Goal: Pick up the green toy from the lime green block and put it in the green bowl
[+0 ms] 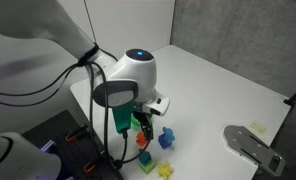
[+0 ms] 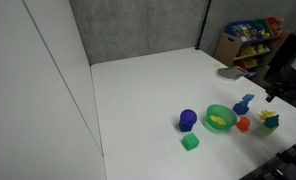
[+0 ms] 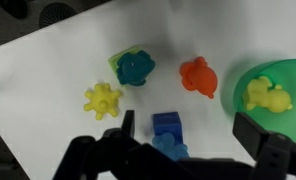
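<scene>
The green toy [image 3: 136,68] sits on the lime green block [image 3: 117,63], untouched, while the gripper [image 3: 185,135] is spread wide and holds nothing.

In the wrist view the two dark fingers [image 3: 256,135] stand well apart at the lower edge, and a blue toy [image 3: 168,128] shows between them. Past it lie an orange toy [image 3: 198,77] and a yellow star-shaped toy [image 3: 103,99], with the green toy on its block between those two and farther up. The green bowl [image 3: 283,75] is at the right edge, apart from the block, and holds a yellow toy [image 3: 266,96]. Everything rests on a white table [image 3: 48,70].
</scene>
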`<state>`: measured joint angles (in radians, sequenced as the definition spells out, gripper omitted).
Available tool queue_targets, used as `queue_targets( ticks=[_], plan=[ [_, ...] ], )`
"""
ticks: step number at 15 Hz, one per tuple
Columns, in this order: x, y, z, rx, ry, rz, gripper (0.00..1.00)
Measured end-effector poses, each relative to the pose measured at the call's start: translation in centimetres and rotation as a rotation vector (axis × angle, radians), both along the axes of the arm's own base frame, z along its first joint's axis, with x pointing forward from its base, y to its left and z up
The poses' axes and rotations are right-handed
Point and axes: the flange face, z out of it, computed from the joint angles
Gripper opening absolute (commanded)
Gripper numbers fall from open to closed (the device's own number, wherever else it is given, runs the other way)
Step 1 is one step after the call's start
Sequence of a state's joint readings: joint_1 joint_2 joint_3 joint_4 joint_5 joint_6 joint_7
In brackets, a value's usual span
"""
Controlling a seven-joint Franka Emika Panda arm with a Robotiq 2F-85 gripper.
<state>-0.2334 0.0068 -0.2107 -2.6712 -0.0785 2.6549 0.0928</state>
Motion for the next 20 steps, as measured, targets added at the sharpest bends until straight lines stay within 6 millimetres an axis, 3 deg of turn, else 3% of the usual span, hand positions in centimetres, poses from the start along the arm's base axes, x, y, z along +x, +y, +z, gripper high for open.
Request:
queue_targets(
  ticks=[5,14,20],
  plan=[
    [-0.9,-2.5,-3.7,-0.039,0.031,-0.031,1.00],
    [-1.2,-2.4,-4.6,-0.037,0.050,-0.029,1.00],
    [-2.4,-4.0,-7.1,-0.060,0.063,-0.046,1.00]
  ],
)
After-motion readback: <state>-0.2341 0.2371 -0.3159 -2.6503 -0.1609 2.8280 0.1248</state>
